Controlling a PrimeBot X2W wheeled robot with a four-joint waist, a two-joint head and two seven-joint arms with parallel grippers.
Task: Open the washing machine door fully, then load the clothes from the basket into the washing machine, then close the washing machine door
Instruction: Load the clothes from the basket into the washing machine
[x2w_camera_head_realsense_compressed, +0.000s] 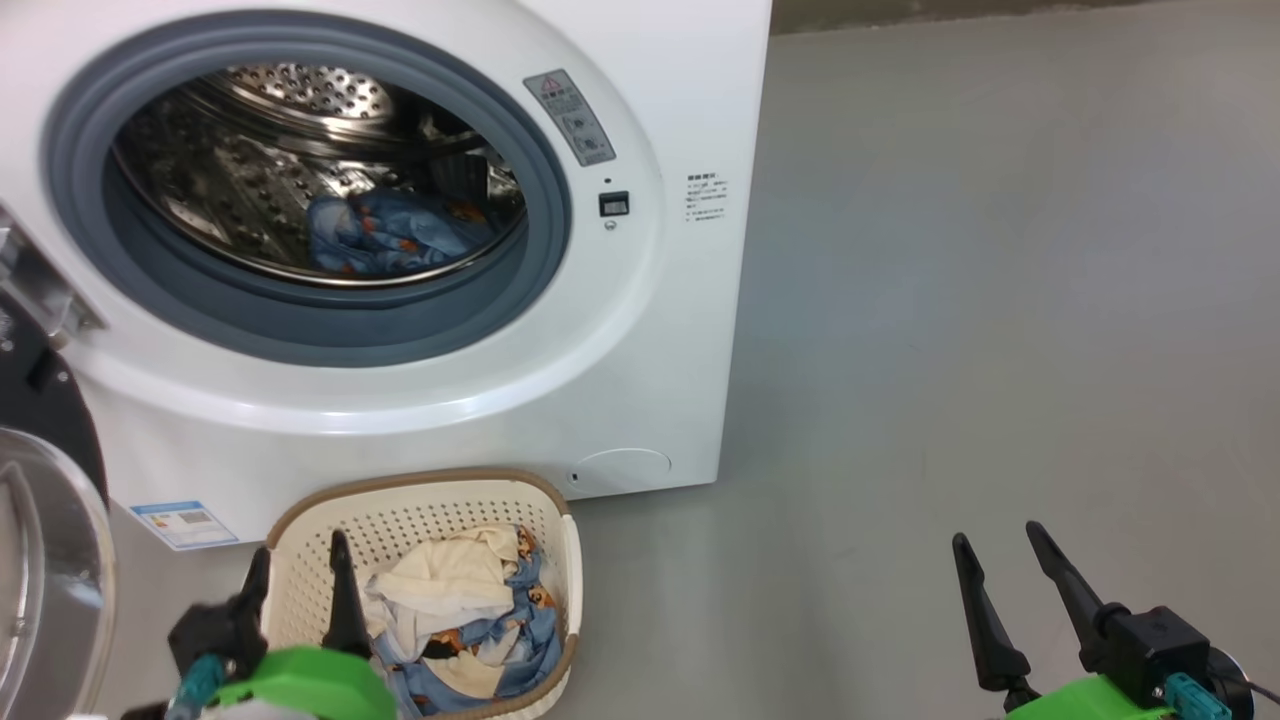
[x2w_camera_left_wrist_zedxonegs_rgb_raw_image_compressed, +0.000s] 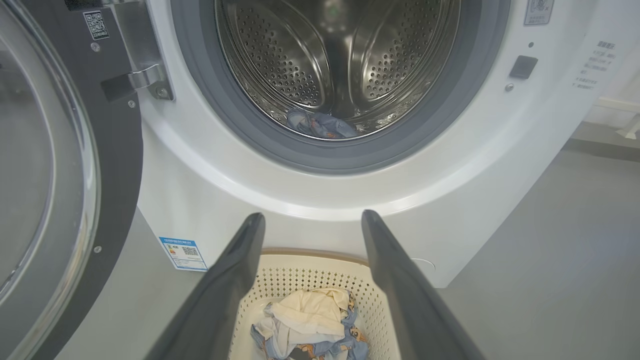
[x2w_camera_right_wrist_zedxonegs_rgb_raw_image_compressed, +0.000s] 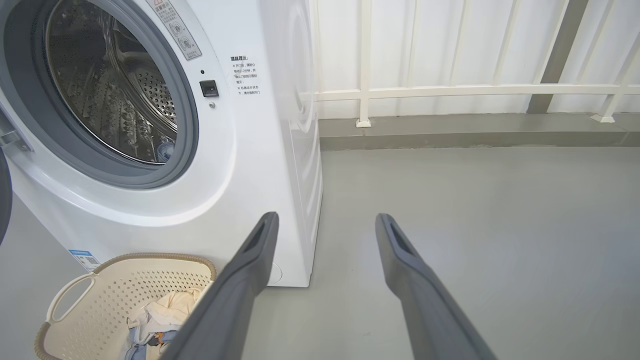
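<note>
Door open: the washing machine door (x2w_camera_head_realsense_compressed: 45, 560) is swung out at the near left, glass bulge facing the robot. The washing machine (x2w_camera_head_realsense_compressed: 650, 330) stands far left with its drum (x2w_camera_left_wrist_zedxonegs_rgb_raw_image_compressed: 300, 65) exposed. One blue printed piece (x2w_camera_head_realsense_compressed: 395, 232) lies low in the drum, just behind the grey gasket (x2w_camera_head_realsense_compressed: 330, 325). The rest of the clothes (x2w_camera_head_realsense_compressed: 470, 610), cream cloth on top of blue print, sit in the basket (x2w_camera_head_realsense_compressed: 400, 485) on the floor (x2w_camera_head_realsense_compressed: 950, 350) against the machine's front. Left gripper (x2w_camera_head_realsense_compressed: 300, 545) is spread wide, empty, poised over the basket's near-left side. Right gripper (x2w_camera_head_realsense_compressed: 998, 532) is also spread wide, empty, over bare floor well to the right. Risks, as I judge them: a finger going down close to the perforated wall could catch the rim and drag or tip the light basket. A pinch on the cream layer alone would leave the blue behind. A trailing end could drape over the gasket and foul the door's closing. The left arm's lift runs close to the open door and could knock it.
</note>
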